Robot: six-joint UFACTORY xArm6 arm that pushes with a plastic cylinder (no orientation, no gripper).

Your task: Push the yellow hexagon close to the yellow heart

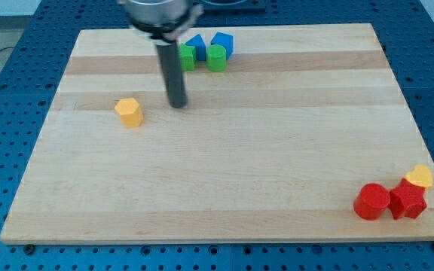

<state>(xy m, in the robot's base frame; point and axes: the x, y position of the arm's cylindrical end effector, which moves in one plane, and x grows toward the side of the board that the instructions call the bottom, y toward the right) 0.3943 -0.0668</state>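
The yellow hexagon lies on the wooden board at the view's left, in its upper half. The yellow heart sits far off at the view's lower right, touching a red block. My tip stands on the board just right of the yellow hexagon and slightly above it, with a small gap between them. The dark rod rises from the tip to the view's top edge.
A red cylinder and a red star-like block sit beside the yellow heart. Two green blocks and two blue blocks cluster at the view's top, behind the rod. The board's right edge is near the heart.
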